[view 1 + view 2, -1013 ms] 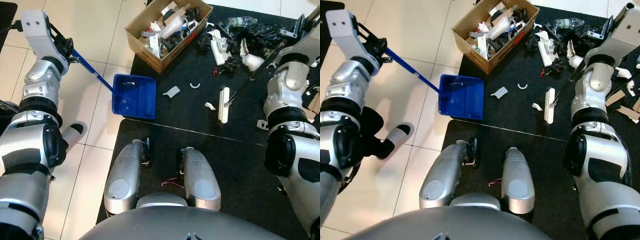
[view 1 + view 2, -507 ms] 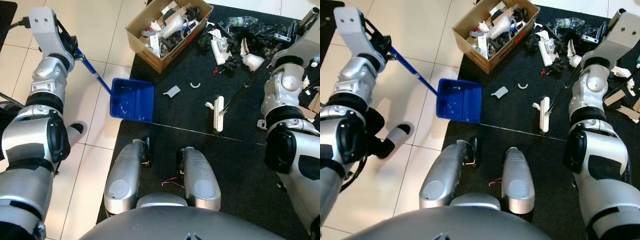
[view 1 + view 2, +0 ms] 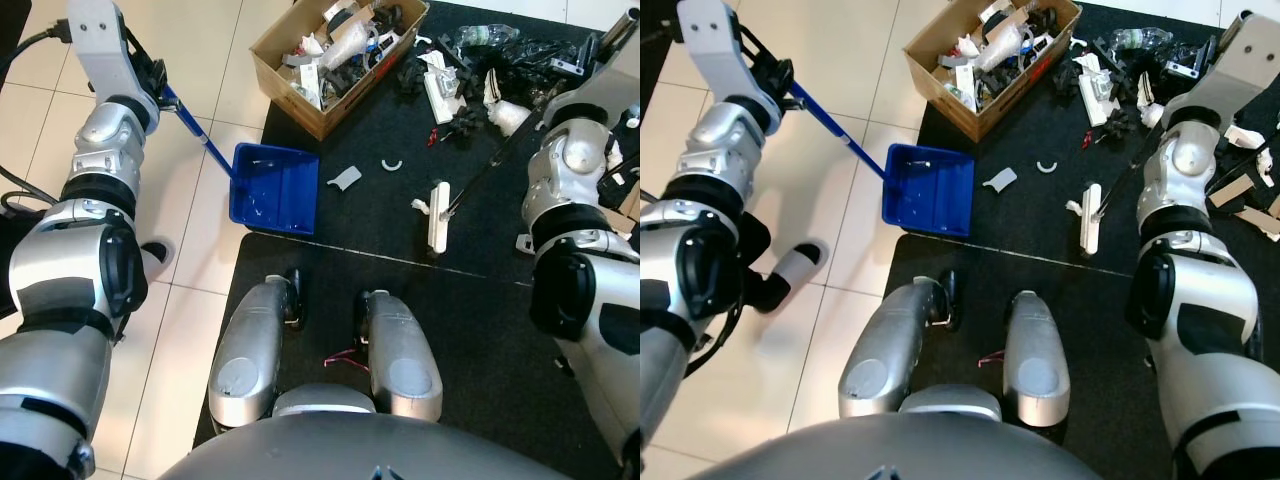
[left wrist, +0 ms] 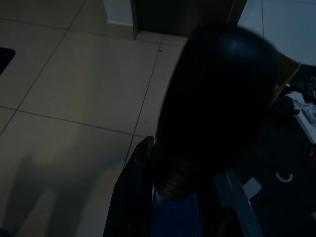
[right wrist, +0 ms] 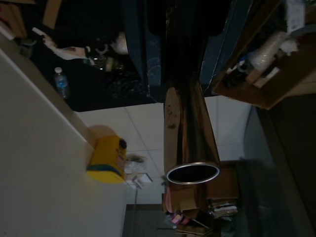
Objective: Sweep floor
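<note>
Gripping the blue handle, the left gripper (image 3: 780, 88) stays clamped on the plastic dustpan (image 3: 274, 188), whose tray lies at the black mat's (image 3: 480, 330) edge. The right gripper (image 5: 185, 59) clasps the broom's metal pole (image 5: 190, 143); its white head (image 3: 437, 217) sits on the mat, nearer the dustpan than a second ago.
</note>
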You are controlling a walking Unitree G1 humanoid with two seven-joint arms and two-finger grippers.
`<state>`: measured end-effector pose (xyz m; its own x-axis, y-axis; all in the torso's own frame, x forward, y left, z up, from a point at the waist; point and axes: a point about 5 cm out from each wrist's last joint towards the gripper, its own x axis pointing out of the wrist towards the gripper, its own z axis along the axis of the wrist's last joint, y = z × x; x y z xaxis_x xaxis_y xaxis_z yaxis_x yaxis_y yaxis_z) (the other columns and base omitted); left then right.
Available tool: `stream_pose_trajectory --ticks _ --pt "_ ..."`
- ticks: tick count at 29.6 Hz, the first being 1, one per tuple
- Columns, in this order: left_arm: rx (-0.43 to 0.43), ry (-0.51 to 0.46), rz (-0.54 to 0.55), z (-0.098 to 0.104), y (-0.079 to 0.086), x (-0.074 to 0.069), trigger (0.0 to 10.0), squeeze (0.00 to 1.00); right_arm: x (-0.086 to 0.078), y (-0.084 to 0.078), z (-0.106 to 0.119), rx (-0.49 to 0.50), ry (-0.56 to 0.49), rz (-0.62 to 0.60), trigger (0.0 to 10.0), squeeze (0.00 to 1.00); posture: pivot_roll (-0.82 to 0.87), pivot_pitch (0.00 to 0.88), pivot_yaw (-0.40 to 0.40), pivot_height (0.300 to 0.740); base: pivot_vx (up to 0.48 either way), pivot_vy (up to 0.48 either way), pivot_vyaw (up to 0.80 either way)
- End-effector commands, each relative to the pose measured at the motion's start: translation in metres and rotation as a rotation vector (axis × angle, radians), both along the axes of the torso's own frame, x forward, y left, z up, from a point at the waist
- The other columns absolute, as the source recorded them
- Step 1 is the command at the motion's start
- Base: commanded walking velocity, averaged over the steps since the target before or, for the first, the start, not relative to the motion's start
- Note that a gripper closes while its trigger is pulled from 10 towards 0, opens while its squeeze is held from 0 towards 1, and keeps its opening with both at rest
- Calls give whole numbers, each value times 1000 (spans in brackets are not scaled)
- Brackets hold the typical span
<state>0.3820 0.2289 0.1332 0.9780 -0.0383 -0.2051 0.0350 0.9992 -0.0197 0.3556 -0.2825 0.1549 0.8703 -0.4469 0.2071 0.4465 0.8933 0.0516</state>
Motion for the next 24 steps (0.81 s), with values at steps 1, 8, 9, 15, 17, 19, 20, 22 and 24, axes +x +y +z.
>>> stream_pose_trajectory --ticks 1,8,9,15,17,19,20,22,24 --pt "-10 -13 -9 4 -7 4 10000 0 0 -3 4 -51 8 -12 10000 0 56 294 73 740 0 0 0" --pt "-44 -26 -31 9 -20 8 10000 0 -3 -5 -6 -21 42 -45 10000 0 75 305 91 740 0 0 0" --pt "-41 -24 -33 8 -20 8 10000 0 -3 -4 -8 -12 45 -47 10000 0 77 304 94 740 0 0 0" --pt "-13 -11 -42 5 -24 8 10000 0 -3 4 -20 110 61 -43 10000 0 104 297 106 740 0 0 0" --pt "-13 -8 -39 4 -23 7 10000 0 -3 6 -22 124 64 -41 10000 0 104 297 106 740 0 0 0" --pt "-1 -7 -37 3 -23 6 10000 0 -1 11 -23 134 73 -38 10000 0 110 298 111 740 0 0 0" --pt "4 -5 -45 1 -24 6 10000 0 2 16 -23 140 77 -30 10000 0 113 300 111 740 0 0 0" --pt "6 -2 -56 -1 -25 5 10000 0 6 25 -21 153 83 -5 10000 0 126 301 109 740 0 0 0" --pt "6 1 -59 -3 -26 4 10000 0 12 36 -19 164 84 35 10000 0 135 302 106 740 0 0 0"
